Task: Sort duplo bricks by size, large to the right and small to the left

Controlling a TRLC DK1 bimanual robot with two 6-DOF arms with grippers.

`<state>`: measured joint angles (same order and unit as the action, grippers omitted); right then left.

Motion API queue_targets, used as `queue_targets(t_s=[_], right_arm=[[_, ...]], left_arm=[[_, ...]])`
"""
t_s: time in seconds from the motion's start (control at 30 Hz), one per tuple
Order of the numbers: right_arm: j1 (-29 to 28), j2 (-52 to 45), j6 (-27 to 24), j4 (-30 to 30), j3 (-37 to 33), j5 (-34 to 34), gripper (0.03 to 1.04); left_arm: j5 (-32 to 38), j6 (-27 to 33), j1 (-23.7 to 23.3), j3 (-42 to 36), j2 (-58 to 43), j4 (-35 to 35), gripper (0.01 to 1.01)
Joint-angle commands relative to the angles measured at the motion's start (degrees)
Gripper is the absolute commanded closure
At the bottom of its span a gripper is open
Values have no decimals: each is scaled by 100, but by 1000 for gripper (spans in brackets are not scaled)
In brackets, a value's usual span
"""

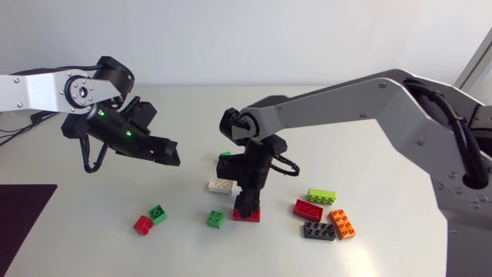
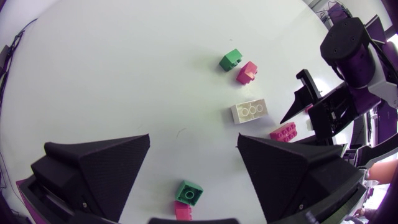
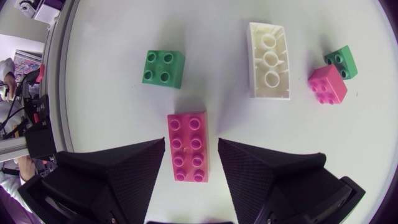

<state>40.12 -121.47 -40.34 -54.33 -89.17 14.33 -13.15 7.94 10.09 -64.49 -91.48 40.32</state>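
Observation:
A large red brick (image 3: 188,146) lies flat on the table between the fingers of my right gripper (image 3: 191,142), which is open, with a thin strip of table showing beside the brick. From above, this gripper (image 1: 246,206) points straight down over the red brick (image 1: 248,215). To its left lie a small green brick (image 3: 163,67) and a large white brick (image 3: 269,59). My left gripper (image 1: 171,156) hangs open and empty above the table's left half. Under it sit a small green brick (image 2: 188,193) and a small red one (image 2: 183,211).
At the right lie a lime brick (image 1: 320,196), a red one (image 1: 308,209), a dark grey one (image 1: 318,231) and an orange one (image 1: 344,223). Beyond the white brick sit a small red brick (image 3: 327,84) and a small green one (image 3: 341,62). A dark mat (image 1: 23,208) covers the near left corner.

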Motion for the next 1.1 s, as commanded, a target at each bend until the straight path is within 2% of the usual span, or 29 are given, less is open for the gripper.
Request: queue_targets(t_s=[0.0,0.37,0.47,0.63,0.8,1.07], right_arm=[[-39,-79,-141,71,330,-44,430],[-92,159,-132,309,760,-150,452],[-83,255,-106,660,954,-141,638],[-92,396,-97,906,1112,-132,820],[-294,545,-132,915,1191,-141,831],[-1120,1090,-361,722,1393,-141,831]], left_arm=[[-39,49,-24,112,122,64,46],[-127,49,-42,217,210,64,46],[-136,40,-42,235,236,64,46],[-144,58,-51,288,271,64,46],[-144,67,-51,288,289,64,46],[-162,49,-7,270,324,55,46]])
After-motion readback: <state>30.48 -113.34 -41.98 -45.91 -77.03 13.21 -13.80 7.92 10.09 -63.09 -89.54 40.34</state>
